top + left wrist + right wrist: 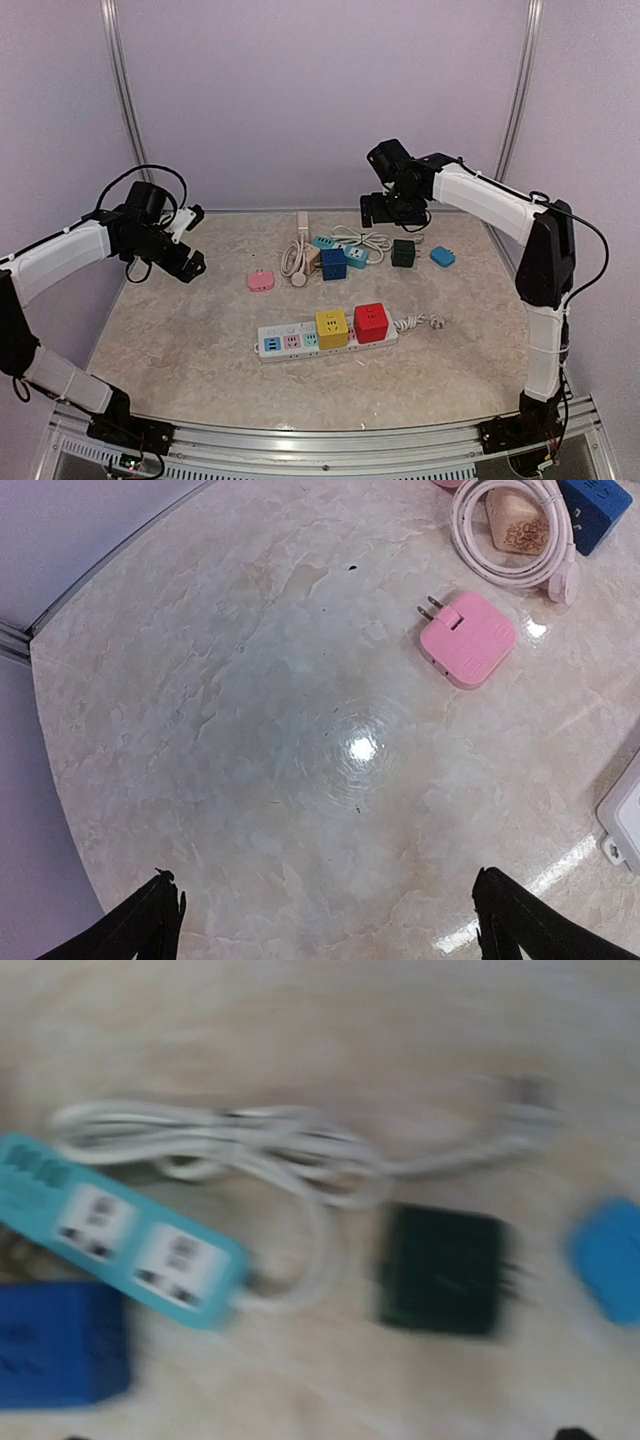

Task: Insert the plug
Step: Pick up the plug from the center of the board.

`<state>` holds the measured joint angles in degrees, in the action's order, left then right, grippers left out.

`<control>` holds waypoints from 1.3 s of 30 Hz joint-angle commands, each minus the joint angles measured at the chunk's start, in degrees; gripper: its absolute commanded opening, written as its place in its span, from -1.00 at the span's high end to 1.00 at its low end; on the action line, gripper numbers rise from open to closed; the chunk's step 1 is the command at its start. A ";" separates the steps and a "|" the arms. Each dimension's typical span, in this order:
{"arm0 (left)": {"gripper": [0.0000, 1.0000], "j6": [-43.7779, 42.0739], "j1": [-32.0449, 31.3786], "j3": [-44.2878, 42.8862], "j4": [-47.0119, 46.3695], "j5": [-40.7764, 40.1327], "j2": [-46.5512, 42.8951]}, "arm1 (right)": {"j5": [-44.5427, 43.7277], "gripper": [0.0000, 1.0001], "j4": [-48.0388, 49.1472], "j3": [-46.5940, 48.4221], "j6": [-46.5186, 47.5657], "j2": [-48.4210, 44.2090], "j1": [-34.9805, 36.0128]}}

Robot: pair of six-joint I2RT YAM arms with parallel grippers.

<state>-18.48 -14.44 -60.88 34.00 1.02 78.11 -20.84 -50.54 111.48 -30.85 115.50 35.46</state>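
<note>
Fingers (150, 925) on left gripper (330, 925) wide apart, empty. Right gripper (384, 212) looks open, empty, over black plug (442, 1270), right of centre. Yellow cube (331, 328) and red cube (371, 322) already in strip (285, 342); black plug not yet grabbed.

A pale, marbled table (180, 340) is seen filling the lower half of the top view. A white power strip (275, 342) is laid just below the centre, and its cord (410, 323) is trailed to the right. A pink plug (261, 281) is placed left of centre, apart from the rest. Above centre, a row is spread from left to right: a coiled pinkish cable (294, 262), a dark blue cube (333, 263), a teal power strip (340, 248), a loose white cable (372, 240), a black plug (403, 252), and a light blue plug (442, 257).
</note>
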 commanded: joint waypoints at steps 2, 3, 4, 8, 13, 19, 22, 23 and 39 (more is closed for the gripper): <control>-0.97 -1.08 0.31 0.98 0.33 -0.82 0.84 | 9.74 -0.97 3.12 10.85 5.03 13.43 1.21; -0.97 -1.15 0.31 1.14 0.29 -0.81 0.93 | 11.39 -0.94 3.22 12.40 5.01 15.66 1.47; -0.97 -1.27 0.37 1.31 0.30 -0.76 0.99 | 13.31 -0.90 4.00 13.34 4.97 17.33 1.67; -0.97 -1.42 0.27 1.55 0.19 -0.84 1.47 | 18.03 -0.89 8.73 13.90 4.78 20.85 3.87; -0.98 -1.72 0.28 1.73 -0.06 -0.84 2.33 | 16.28 -0.99 11.46 12.02 3.78 22.03 5.65; -0.97 -1.73 0.23 1.31 0.26 -0.83 2.69 | 11.90 -0.90 8.24 13.08 1.84 24.93 5.83; -0.97 -1.89 0.22 1.25 0.33 -0.81 2.41 | 12.06 -0.84 7.86 12.51 1.72 25.08 6.25; -0.97 -1.91 0.32 1.21 0.30 -0.79 2.48 | 12.03 -0.80 7.71 12.39 1.73 25.11 6.47; -0.98 -2.48 0.34 0.04 1.76 -0.77 2.31 | 11.82 1.00 7.14 9.34 2.57 20.03 6.99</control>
<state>-19.86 -14.44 -60.03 34.00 0.58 80.25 -8.56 -41.89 123.13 -29.17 139.48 42.13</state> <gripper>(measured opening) 0.988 0.559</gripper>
